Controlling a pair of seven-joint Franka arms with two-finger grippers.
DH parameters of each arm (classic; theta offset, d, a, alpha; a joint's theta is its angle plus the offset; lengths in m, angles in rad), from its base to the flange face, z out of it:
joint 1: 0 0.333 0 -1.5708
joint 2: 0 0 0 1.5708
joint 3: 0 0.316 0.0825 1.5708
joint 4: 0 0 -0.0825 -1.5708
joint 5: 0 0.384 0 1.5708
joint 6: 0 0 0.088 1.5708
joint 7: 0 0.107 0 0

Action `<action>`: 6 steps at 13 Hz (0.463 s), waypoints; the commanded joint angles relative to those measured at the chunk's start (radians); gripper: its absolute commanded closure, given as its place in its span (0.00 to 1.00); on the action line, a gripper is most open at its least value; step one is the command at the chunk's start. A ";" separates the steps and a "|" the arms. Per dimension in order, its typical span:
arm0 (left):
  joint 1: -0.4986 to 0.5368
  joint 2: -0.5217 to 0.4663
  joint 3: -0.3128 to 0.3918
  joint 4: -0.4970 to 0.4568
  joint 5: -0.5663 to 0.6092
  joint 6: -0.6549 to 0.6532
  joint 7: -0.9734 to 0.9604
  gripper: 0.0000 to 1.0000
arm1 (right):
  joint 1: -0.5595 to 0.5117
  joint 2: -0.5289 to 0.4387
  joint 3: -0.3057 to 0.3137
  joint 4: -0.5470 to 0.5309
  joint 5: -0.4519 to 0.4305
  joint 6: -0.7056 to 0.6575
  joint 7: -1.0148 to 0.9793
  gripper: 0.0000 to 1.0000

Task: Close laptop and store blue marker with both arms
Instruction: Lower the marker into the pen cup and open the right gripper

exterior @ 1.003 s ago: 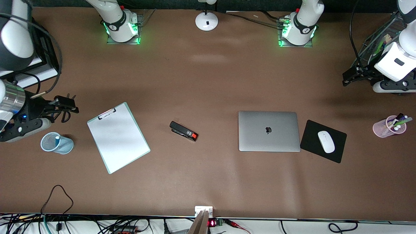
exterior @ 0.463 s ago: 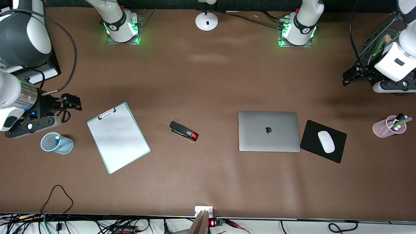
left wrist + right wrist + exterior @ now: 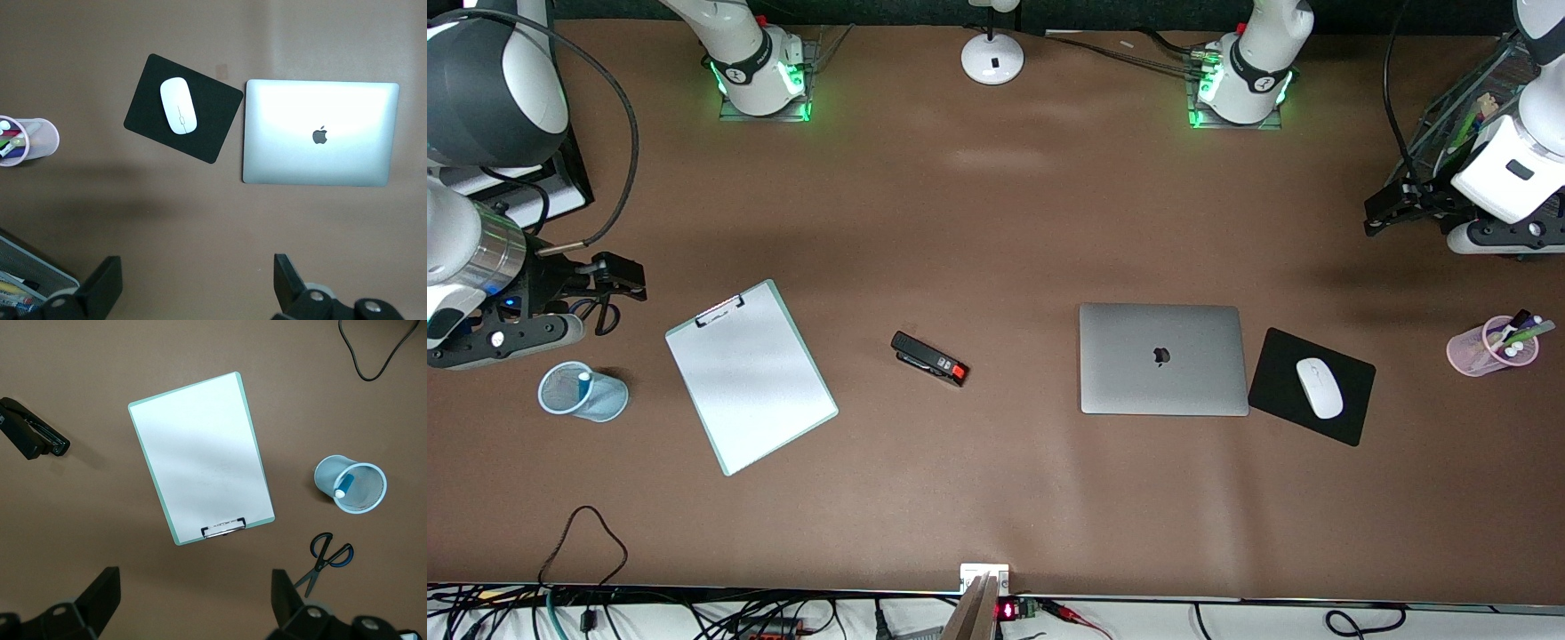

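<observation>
The laptop (image 3: 1163, 358) lies shut on the table, lid up with its dark logo showing, also in the left wrist view (image 3: 320, 132). The blue marker (image 3: 585, 385) stands in a light blue mesh cup (image 3: 609, 402) at the right arm's end, white end showing (image 3: 345, 485). My right gripper (image 3: 624, 277) hangs open and empty over the table beside that cup, wide apart in its wrist view (image 3: 197, 603). My left gripper (image 3: 1380, 214) hangs open and empty over bare table at the left arm's end (image 3: 198, 287).
A clipboard (image 3: 750, 375) and a black stapler (image 3: 929, 358) lie between cup and laptop. Scissors (image 3: 325, 560) lie near the cup. A black mouse pad (image 3: 1280, 391) with a white mouse (image 3: 1319, 388) adjoins the laptop. A pink cup (image 3: 1476, 351) holds markers.
The right arm's elbow has swung further into view and its gripper has shifted slightly toward the clipboard. The left arm and all objects have stayed still.
</observation>
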 commanded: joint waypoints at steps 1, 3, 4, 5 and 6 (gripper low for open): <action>-0.002 0.012 0.003 0.028 -0.008 -0.016 0.009 0.00 | 0.002 -0.012 -0.001 0.001 -0.015 -0.018 0.040 0.00; -0.002 0.012 0.003 0.028 -0.008 -0.016 0.008 0.00 | 0.005 -0.016 0.004 -0.002 -0.015 -0.022 0.113 0.00; -0.002 0.012 0.003 0.028 -0.008 -0.016 0.008 0.00 | 0.010 -0.025 0.004 -0.007 -0.017 -0.028 0.124 0.00; -0.002 0.012 0.003 0.028 -0.008 -0.016 0.009 0.00 | 0.010 -0.027 0.004 -0.014 -0.017 -0.030 0.126 0.00; -0.002 0.012 0.003 0.028 -0.008 -0.016 0.009 0.00 | 0.007 -0.042 0.001 -0.021 -0.015 -0.030 0.126 0.00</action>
